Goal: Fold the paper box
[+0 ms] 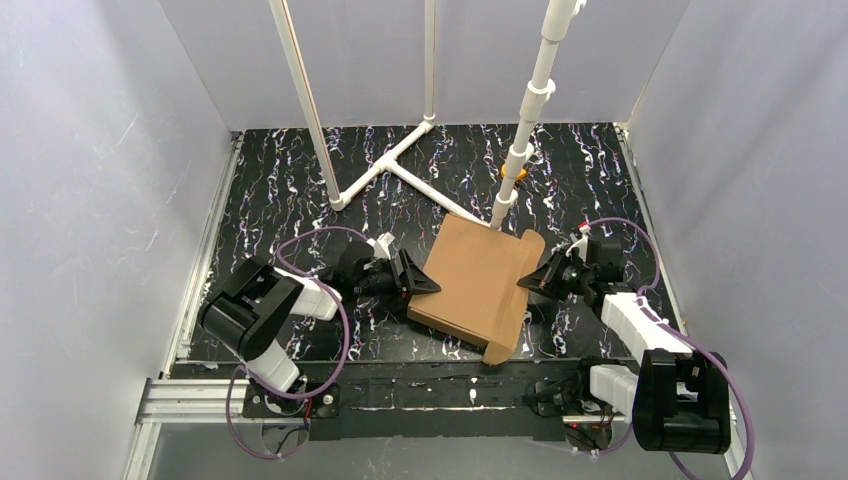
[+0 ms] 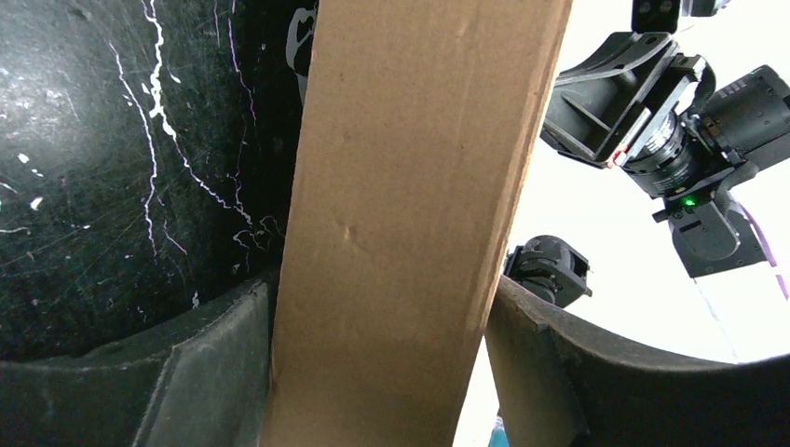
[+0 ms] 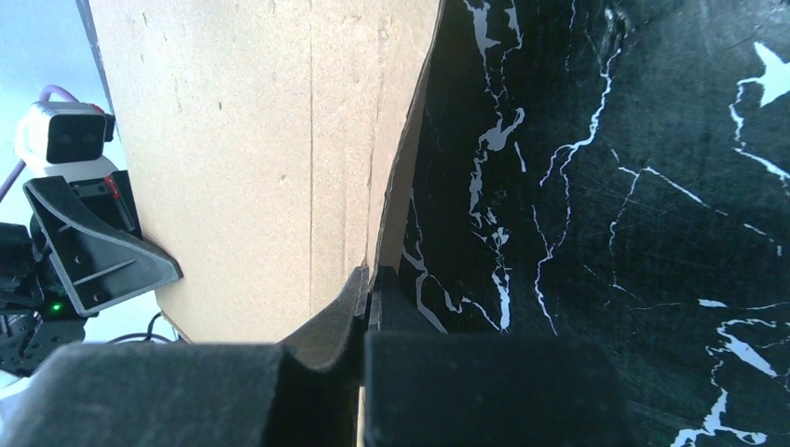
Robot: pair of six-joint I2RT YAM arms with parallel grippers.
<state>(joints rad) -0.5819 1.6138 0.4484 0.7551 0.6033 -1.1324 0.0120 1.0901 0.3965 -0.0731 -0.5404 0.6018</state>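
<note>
left gripper (image 1: pixel 418 283): partly open around left side of brown corrugated cardboard mailer box (image 1: pixel 475 285) | right gripper (image 1: pixel 530 280): pinched on its right flap edge | box: between both grippers, over black marbled tabletop (image 1: pixel 280 200), just in front of white PVC pipe frame (image 1: pixel 400 160)

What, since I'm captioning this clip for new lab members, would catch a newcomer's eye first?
The brown corrugated cardboard paper box lies askew mid-table, with the left gripper partly open around its left edge and the right gripper pinching a flap on its right edge. Behind it, a white plastic pipe frame rises from the black white-veined table.
</note>
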